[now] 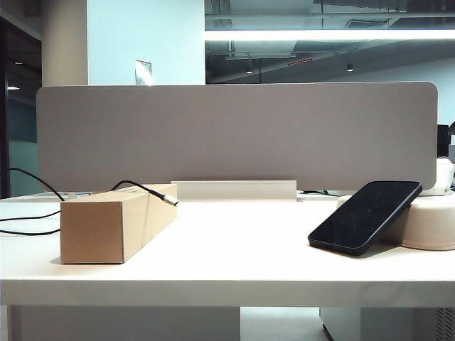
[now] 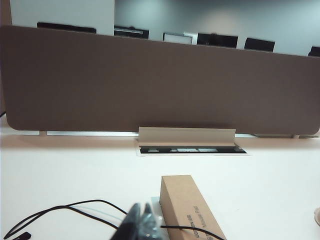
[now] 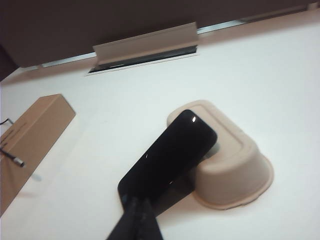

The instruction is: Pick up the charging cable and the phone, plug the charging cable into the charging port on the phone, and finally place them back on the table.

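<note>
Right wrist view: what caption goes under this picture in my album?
Shut right tool above a phone leaning on an upturned tray, table below.

White worktop: cardboard box at left, upturned cream tray at right, phone propped against tray, foot on worktop.
</note>
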